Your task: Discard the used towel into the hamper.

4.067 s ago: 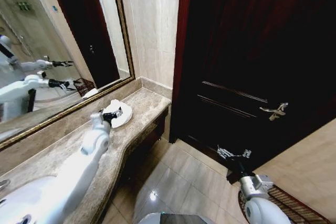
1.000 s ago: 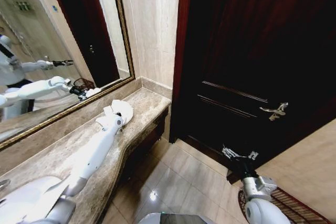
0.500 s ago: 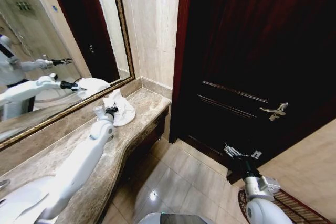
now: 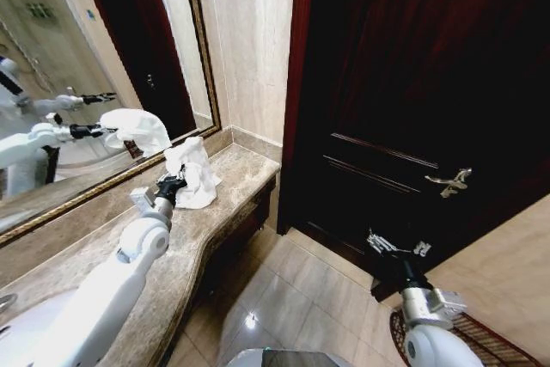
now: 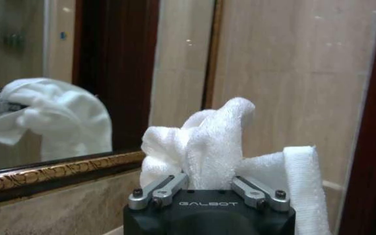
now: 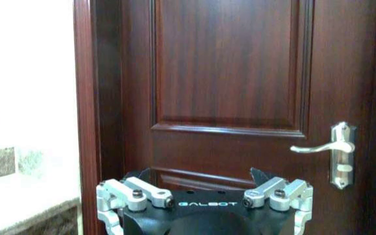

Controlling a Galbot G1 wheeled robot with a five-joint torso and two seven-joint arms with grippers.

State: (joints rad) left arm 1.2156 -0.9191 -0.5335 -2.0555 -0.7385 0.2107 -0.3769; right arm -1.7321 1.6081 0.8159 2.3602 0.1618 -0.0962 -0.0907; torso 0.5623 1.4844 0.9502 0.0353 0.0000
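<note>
Marble vanity counter (image 4: 228, 180) runs under a gilt-framed mirror (image 4: 103, 83), beside a dark wooden door (image 4: 412, 109). Over that counter, near the mirror, the left gripper (image 4: 174, 183) is clamped on a bunched white towel (image 4: 193, 171), which hangs lifted. In front of the door the right gripper (image 4: 397, 251) hovers, jaws spread and empty, the wire hamper (image 4: 468, 337) just behind it on the floor.

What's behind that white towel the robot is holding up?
Behind the towel in the left tool: a beige wall and gold-framed mirror. The wall directly behind it is covered.
</note>
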